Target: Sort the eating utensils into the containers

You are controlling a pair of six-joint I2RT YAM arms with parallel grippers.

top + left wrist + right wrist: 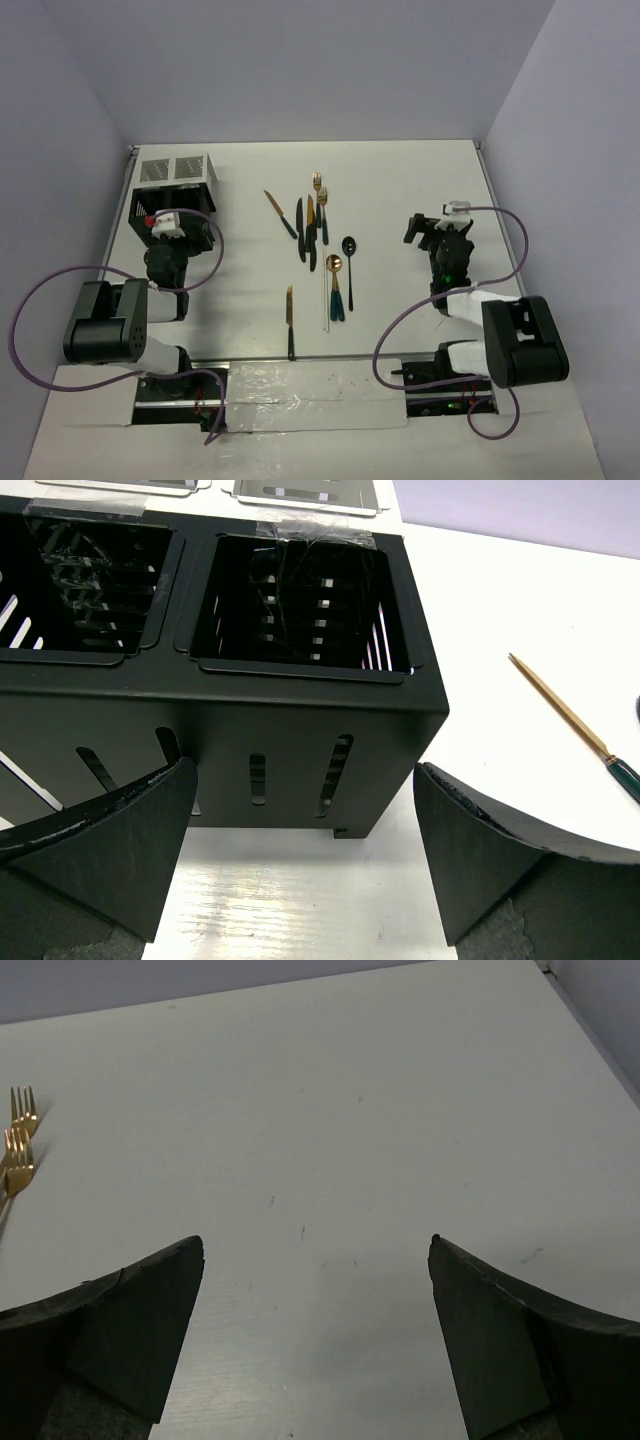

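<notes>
Left pincer (305, 770) and right pincer (316, 1242), jaws spread wide, empty.

You have two arms, the left arm (110, 325) and the right arm (505, 340), both black with white shell parts and boxy bases. A thin purple cable (21, 308) loops beside each one. Your fingers (110, 850) are matte black wedges with rough edges.

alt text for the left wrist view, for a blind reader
A black box-shaped cutlery caddy with two open-topped compartments fills the view, between the open left claw. A gold-bladed knife with a dark green handle lies on the white table to its right.
</notes>
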